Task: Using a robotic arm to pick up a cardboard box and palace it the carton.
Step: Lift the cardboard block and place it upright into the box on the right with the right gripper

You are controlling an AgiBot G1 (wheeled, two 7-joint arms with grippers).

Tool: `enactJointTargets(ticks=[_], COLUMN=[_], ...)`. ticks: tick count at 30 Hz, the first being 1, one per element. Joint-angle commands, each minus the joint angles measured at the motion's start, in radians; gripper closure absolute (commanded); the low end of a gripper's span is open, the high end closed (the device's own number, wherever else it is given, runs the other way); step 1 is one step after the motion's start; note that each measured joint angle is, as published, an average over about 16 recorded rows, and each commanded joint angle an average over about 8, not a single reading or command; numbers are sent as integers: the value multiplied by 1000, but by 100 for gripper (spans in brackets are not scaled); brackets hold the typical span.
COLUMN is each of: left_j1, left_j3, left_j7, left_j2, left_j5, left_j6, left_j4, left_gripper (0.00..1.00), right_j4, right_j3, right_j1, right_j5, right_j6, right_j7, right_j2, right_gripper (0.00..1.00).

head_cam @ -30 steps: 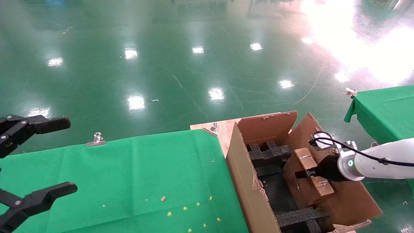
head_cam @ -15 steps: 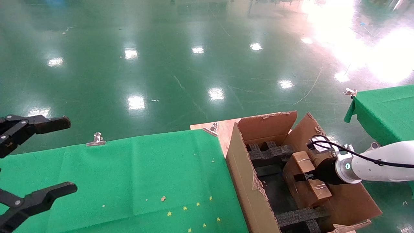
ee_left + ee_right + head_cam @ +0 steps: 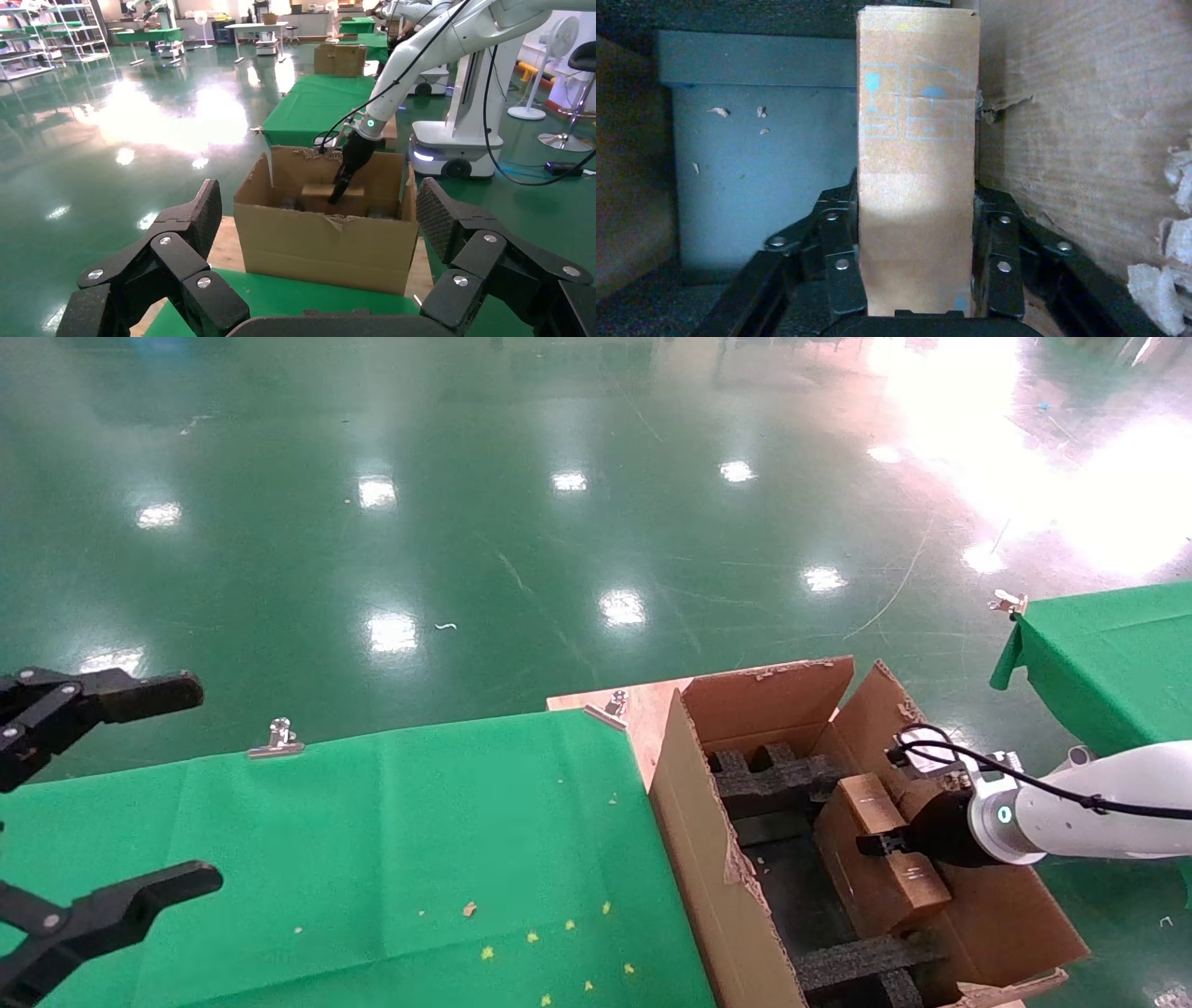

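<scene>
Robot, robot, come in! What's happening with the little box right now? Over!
Right pincer letting go of the cardboard box, down inside the carton. Left pincer open, idle over the green table. Nothing blocking.

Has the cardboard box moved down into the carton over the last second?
No. Being released by the right gripper, the cardboard box has stayed at about the same height against the carton wall beside it, near the black foam inserts.
</scene>
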Motion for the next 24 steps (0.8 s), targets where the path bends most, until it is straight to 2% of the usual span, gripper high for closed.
enactJointTargets(ticks=[1, 10, 15, 24], left_j1=[0, 0, 0, 0], left_j3=[0, 0, 0, 0], left_j7=[0, 0, 0, 0], left_j2=[0, 0, 0, 0], left_j5=[0, 0, 0, 0], left_j6=[0, 0, 0, 0], left_j4=[0, 0, 0, 0], left_gripper=[0, 0, 0, 0], right_j4=[1, 35, 82, 301], right_j3=[1, 3, 13, 53], right_j1=[1, 27, 76, 234], right_j5=[0, -19, -53, -179], right_j6=[1, 6, 21, 51], right_j7=[0, 8, 14, 30], right_j2=[1, 24, 48, 117], right_gripper=[0, 0, 0, 0])
